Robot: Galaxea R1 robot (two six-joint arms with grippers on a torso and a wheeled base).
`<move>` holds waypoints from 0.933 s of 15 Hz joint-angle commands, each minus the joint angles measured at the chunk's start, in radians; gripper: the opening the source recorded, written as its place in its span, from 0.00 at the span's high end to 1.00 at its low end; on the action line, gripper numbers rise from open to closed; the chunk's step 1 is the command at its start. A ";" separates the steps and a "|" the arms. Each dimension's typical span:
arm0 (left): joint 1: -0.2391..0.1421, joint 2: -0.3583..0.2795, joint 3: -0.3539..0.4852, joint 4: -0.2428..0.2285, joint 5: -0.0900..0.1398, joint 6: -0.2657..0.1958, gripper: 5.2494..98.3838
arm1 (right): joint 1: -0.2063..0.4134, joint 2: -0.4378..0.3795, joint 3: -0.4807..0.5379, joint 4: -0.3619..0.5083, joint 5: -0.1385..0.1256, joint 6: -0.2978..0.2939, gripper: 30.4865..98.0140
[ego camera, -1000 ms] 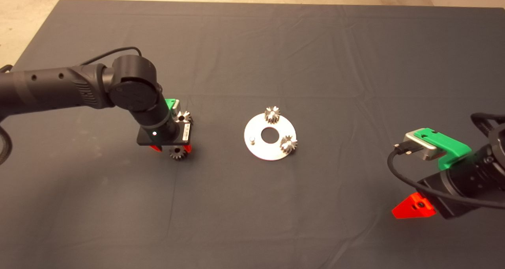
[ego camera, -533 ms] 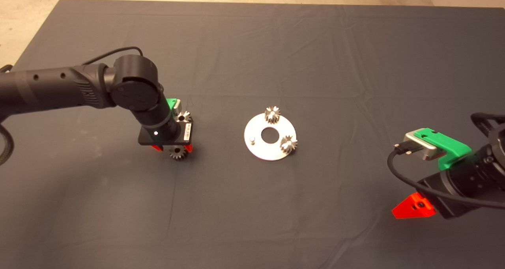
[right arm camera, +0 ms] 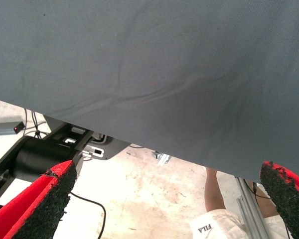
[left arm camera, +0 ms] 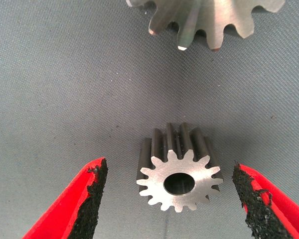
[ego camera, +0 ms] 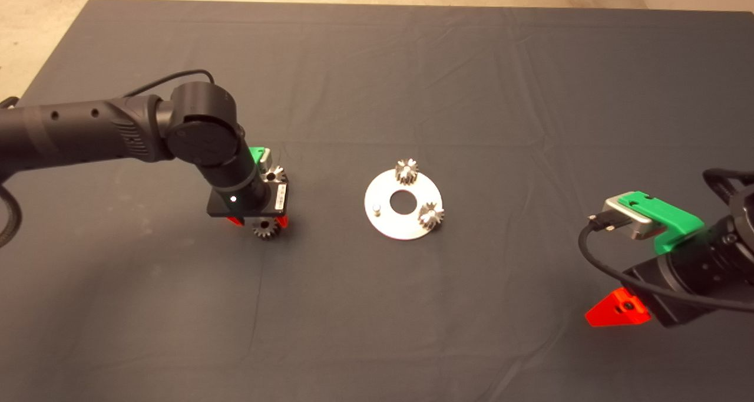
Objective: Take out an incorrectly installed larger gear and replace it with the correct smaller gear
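Light falls evenly and softly from above across the dark mat (ego camera: pixel 412 83), which shows faint creases and no hard glare. The left arm (ego camera: pixel 118 134) casts a broad, diffuse shadow toward the near edge. The round metal plate (ego camera: pixel 389 222) shines bright. In the left wrist view the smaller gear (left arm camera: pixel 179 174) is sharp, with pale glints on its face.

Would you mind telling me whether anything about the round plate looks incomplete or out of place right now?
Yes. The round plate carries only two gears; its third pin stands bare. The smaller gear lies on the mat between the open left gripper fingers, beside the larger gear.
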 commanded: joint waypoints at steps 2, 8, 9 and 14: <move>-0.006 -0.003 -0.001 0.006 0.005 -0.005 0.39 | 0.014 -0.002 0.003 0.034 0.000 -0.006 0.00; -0.005 -0.002 -0.009 0.006 0.005 -0.002 0.41 | 0.014 0.000 0.003 0.034 0.000 -0.006 0.00; -0.004 -0.002 -0.015 0.006 0.005 -0.001 0.41 | 0.014 0.000 0.003 0.034 0.000 -0.007 0.00; -0.002 0.000 -0.016 0.006 0.005 0.001 0.41 | 0.014 0.000 0.003 0.034 0.000 -0.006 0.00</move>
